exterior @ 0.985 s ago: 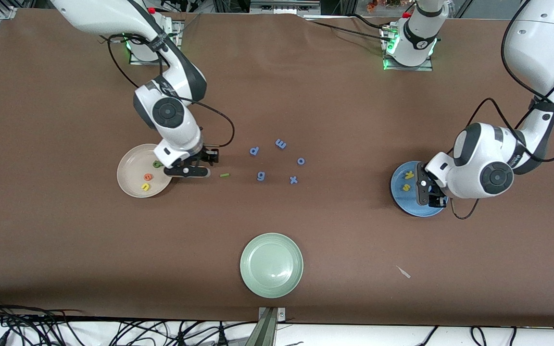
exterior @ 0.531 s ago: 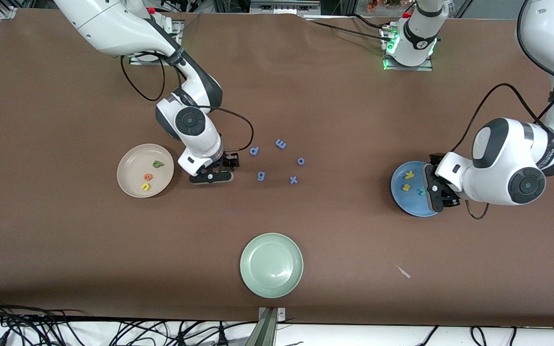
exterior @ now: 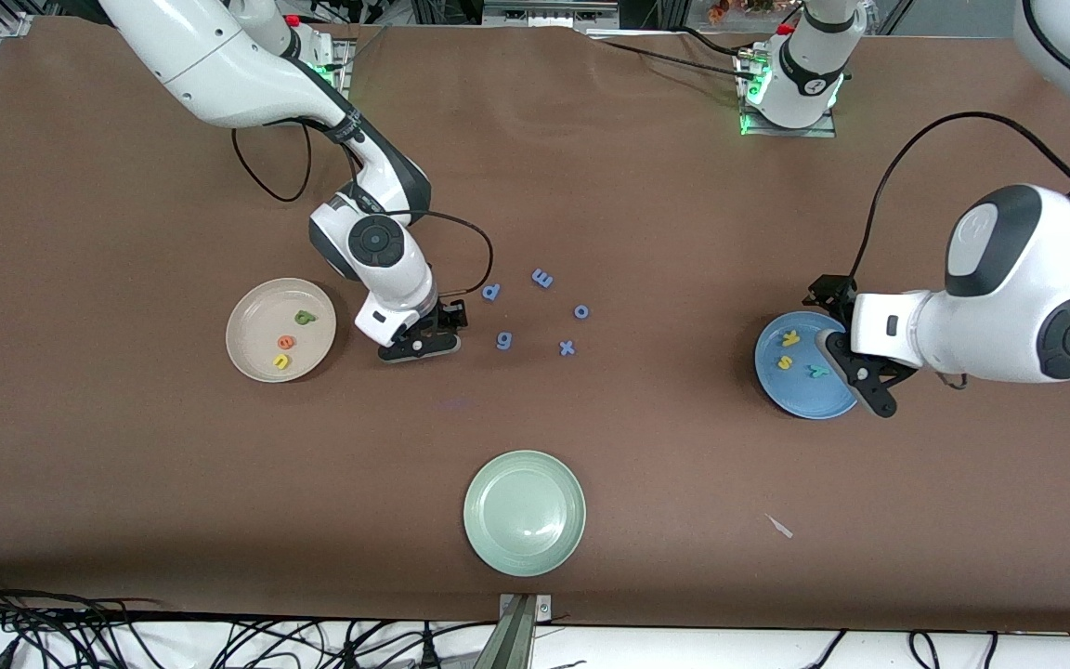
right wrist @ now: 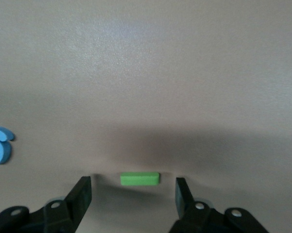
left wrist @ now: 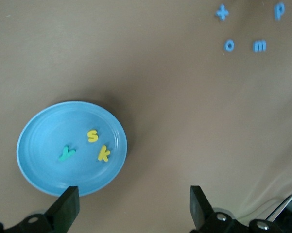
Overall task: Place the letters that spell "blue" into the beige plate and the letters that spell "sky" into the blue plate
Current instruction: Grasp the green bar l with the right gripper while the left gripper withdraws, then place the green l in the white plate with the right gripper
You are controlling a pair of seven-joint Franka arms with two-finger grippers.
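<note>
Right pincer (right wrist: 133, 194) straddles green l (right wrist: 140, 178) (fingers apart, low).

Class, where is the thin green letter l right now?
The green l lies flat on the table between the right gripper's open fingers, between the beige plate and the blue g.

Pale green plate (exterior: 524, 513); five periwinkle letters (exterior: 542, 278).
</note>
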